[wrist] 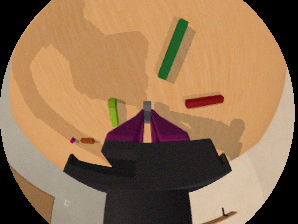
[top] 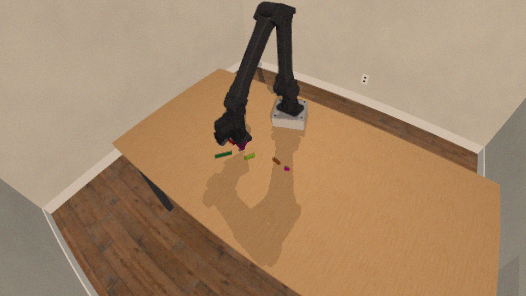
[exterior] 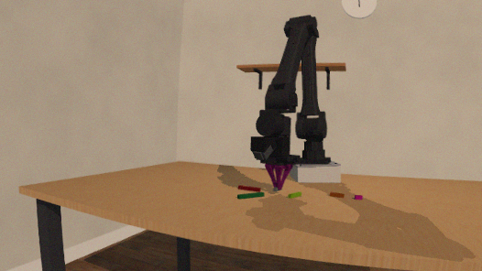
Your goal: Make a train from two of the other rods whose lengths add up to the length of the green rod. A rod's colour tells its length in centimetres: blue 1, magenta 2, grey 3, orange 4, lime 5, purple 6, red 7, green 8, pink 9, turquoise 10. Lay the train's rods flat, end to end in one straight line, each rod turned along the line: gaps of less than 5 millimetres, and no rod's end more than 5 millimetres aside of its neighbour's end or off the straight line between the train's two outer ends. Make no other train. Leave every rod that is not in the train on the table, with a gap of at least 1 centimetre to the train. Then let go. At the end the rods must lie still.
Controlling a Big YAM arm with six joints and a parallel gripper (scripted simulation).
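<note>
My gripper (exterior: pixel 276 187) has purple fingers and points down at the table, shut on a small grey rod (wrist: pixel 145 104) that shows at the fingertips, low at the table top. The green rod (exterior: pixel 250 195) lies just in front and to the left of it. The red rod (exterior: pixel 248 188) lies behind the green one. The lime rod (exterior: pixel 294 195) lies close to the right of the fingers, and shows beside them in the wrist view (wrist: pixel 113 111). The orange rod (exterior: pixel 336 195) and the magenta rod (exterior: pixel 358 197) lie farther right, near each other.
The arm's grey base block (exterior: pixel 318 172) stands on the table behind the rods. The table's near edge runs in front of the green rod (top: pixel 223 155). A wall shelf (exterior: pixel 290 68) hangs behind the arm.
</note>
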